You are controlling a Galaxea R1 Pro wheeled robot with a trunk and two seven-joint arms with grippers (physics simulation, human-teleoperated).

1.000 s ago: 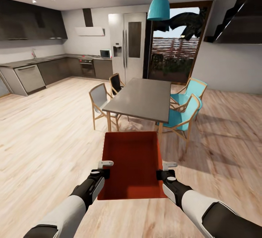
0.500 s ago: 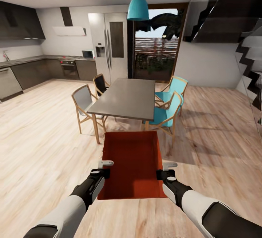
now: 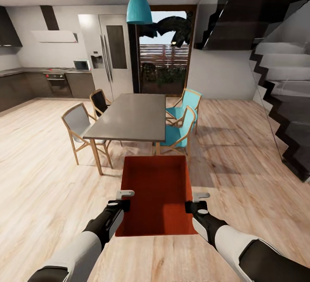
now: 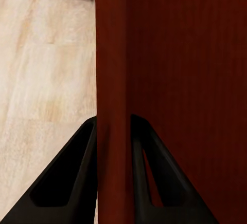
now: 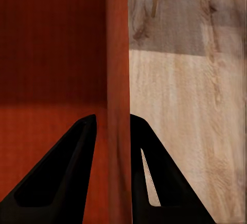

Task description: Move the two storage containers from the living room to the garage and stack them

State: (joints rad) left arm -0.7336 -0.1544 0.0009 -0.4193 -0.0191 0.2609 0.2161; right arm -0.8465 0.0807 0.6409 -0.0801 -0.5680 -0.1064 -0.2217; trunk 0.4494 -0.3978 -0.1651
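We cannot see the floor under the container, which covers it. The container's near edge hides neither the left gripper nor the right gripper, so their inner fingers stay in sight in the head view. In both wrist views the fingers run off the picture's edge. The staircase and the kitchen counter are cut off at the sides.

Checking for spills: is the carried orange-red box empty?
Empty: the head view looks down into the storage container, showing only bare red floor and walls.
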